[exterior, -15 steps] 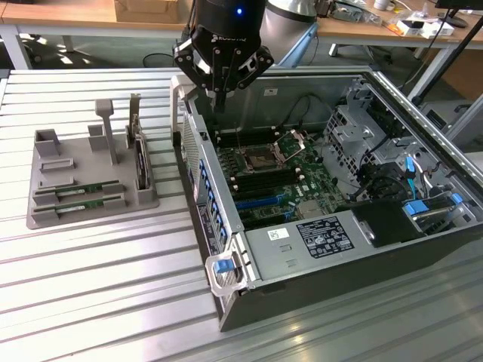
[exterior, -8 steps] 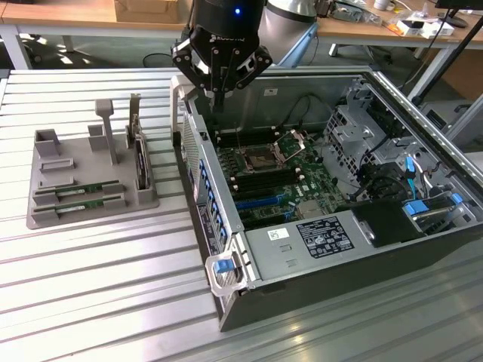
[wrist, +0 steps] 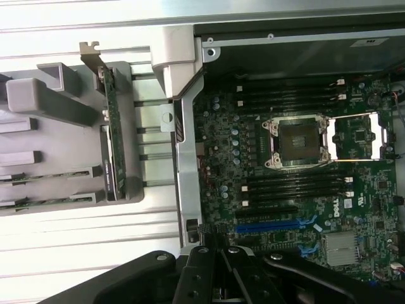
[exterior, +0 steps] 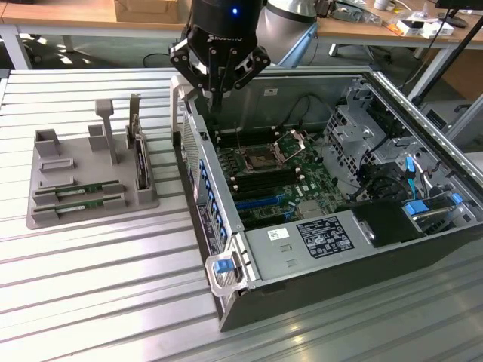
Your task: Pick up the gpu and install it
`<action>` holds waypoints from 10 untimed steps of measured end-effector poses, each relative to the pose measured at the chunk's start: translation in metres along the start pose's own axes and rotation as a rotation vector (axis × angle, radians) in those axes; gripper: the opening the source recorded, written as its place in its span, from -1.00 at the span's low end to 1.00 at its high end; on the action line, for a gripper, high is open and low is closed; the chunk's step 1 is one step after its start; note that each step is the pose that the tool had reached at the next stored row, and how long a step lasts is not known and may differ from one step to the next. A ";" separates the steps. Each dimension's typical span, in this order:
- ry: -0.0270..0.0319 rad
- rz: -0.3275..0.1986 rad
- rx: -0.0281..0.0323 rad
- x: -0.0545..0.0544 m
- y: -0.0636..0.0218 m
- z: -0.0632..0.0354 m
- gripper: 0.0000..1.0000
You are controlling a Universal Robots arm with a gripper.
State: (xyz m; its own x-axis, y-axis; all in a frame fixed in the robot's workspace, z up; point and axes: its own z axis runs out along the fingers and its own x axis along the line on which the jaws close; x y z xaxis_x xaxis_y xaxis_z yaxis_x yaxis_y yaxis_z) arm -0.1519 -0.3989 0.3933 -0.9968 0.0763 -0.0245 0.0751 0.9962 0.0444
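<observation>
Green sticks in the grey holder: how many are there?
2. One green stick lies flat in the grey holder at the exterior view's left; the second green stick lies parallel beside it. Others may be hidden.

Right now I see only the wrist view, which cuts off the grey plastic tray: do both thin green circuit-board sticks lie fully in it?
Observer: Yes. The first green stick and the second green stick lie flat, side by side, in the grey plastic tray.
Operator: How does the end effector stand to the tray?
Observer: The black end effector hangs over the open grey computer case's tray-side edge, apart from the tray.
Operator: Anything on the case's outside?
Observer: A blue-tabbed metal handle at its corner nearest the exterior camera.
</observation>
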 end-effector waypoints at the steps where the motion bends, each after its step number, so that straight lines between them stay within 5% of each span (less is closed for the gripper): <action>1: 0.0000 0.000 0.0000 0.000 0.0000 0.0000 -0.79; 10: 0.0000 0.000 0.0000 0.002 -0.0002 0.0000 -0.79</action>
State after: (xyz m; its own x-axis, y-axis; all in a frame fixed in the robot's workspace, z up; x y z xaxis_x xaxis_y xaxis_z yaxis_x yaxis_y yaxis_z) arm -0.1540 -0.3989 0.3933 -0.9968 0.0762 -0.0245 0.0751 0.9962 0.0444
